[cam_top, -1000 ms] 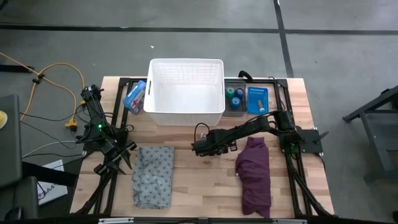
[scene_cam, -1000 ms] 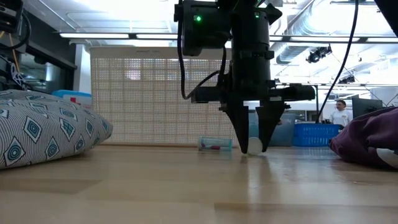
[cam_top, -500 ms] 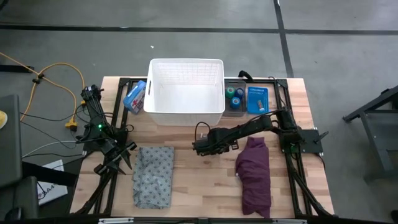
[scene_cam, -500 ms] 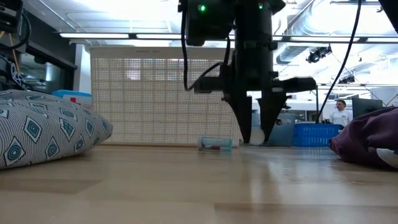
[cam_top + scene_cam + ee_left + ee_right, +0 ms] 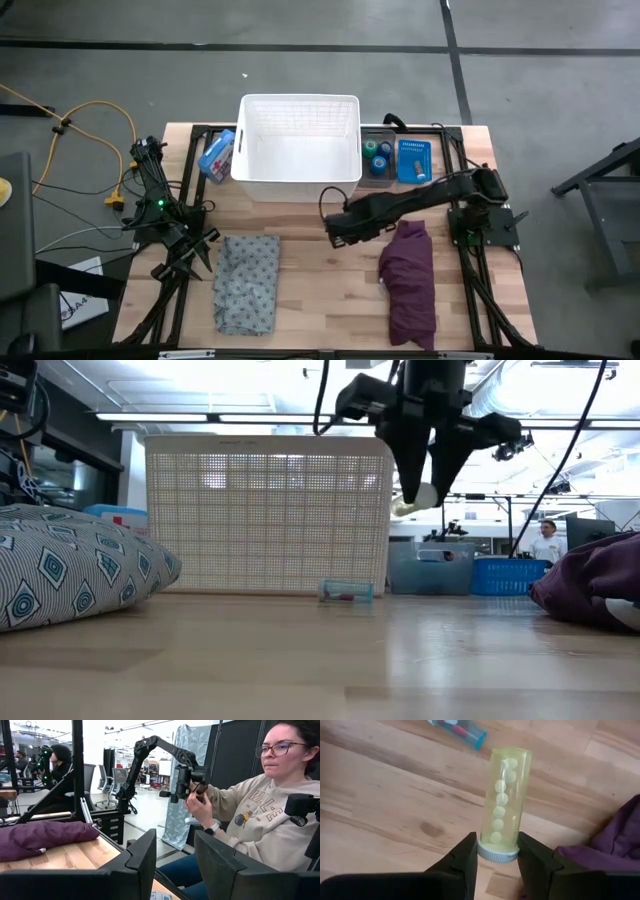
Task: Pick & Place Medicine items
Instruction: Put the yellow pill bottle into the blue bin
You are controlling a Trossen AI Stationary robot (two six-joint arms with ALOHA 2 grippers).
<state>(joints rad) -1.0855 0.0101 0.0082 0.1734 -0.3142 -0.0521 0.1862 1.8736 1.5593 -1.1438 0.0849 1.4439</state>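
A thin yellowish tube [image 5: 504,795] with round tablets inside and a white cap is held above the wooden table by my right gripper [image 5: 340,228] [image 5: 427,488], which points down just in front of the white basket [image 5: 300,150]. A small clear vial [image 5: 346,591] [image 5: 462,731] lies on its side on the table near the basket's front wall. Green and blue tape rolls [image 5: 377,155] sit in a grey bin right of the basket. My left gripper [image 5: 175,865] waits open at the table's left edge, holding nothing. My right gripper pinches the tube's white cap end [image 5: 498,853] between its two fingers [image 5: 468,854], coming from above and lying across the tube. The rest of the tube sticks out beyond the fingertips. In the low view it hangs tilted [image 5: 414,500], well clear of the table.
A grey patterned cloth [image 5: 247,283] lies near left and a purple cloth [image 5: 410,280] near right, close under the right arm. A blue box [image 5: 217,155] stands left of the basket, a blue crate [image 5: 413,160] far right. A person sits beyond the table [image 5: 260,810].
My right gripper has risen from the tabletop, drifting a little toward the table's right edge and rolling slightly. The yellowish tube has gone up with it, from resting on the wood to hanging clear, well below the basket's rim height. The vial has stayed put.
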